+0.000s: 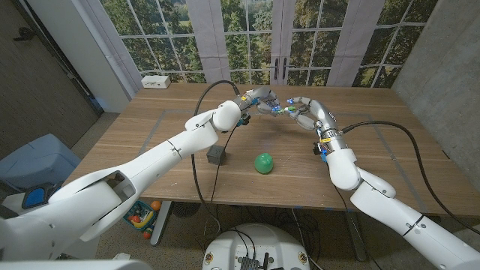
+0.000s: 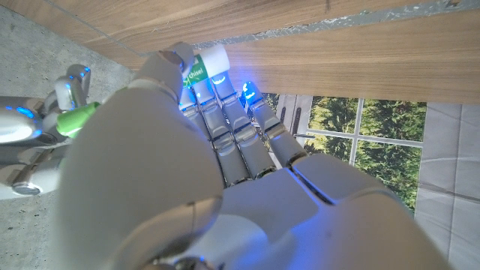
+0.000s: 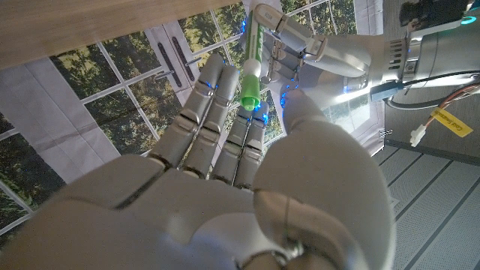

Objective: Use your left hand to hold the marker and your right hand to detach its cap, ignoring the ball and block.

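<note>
Both arms reach out over the table (image 1: 150,127) and meet above its far middle, well off the wood. The left hand (image 1: 255,98) and the right hand (image 1: 298,109) come almost fingertip to fingertip there, with the marker (image 1: 274,107) bridging the small gap between them.

Seen from the left wrist, the left hand (image 2: 187,150) is curled closed around the marker (image 2: 202,66): its white barrel with a green label pokes out past the fingertips, clamped between the thumb and the fingers (image 2: 225,112) lying side by side along it. Off to one side the green cap (image 2: 75,118) shows, with the right hand (image 2: 45,127) still part open around it.

From the right wrist, the cap (image 3: 250,86) stands at the ends of the right hand's fingers (image 3: 210,112), between them and the thumb but not yet pinched; the fingers are drawn together, not spread. The white barrel of the marker (image 3: 255,37) runs straight on from the cap into the left hand (image 3: 315,49), whose fingers wrap it. Cap and barrel sit in line and touching; I cannot tell whether the cap is seated or loosened.

Nearer the robot, on the table, a small grey block (image 1: 217,154) sits beside the left forearm, and a green ball (image 1: 263,163) lies just to its right, both well apart from the hands. A white box (image 1: 156,82) rests at the far left corner.
</note>
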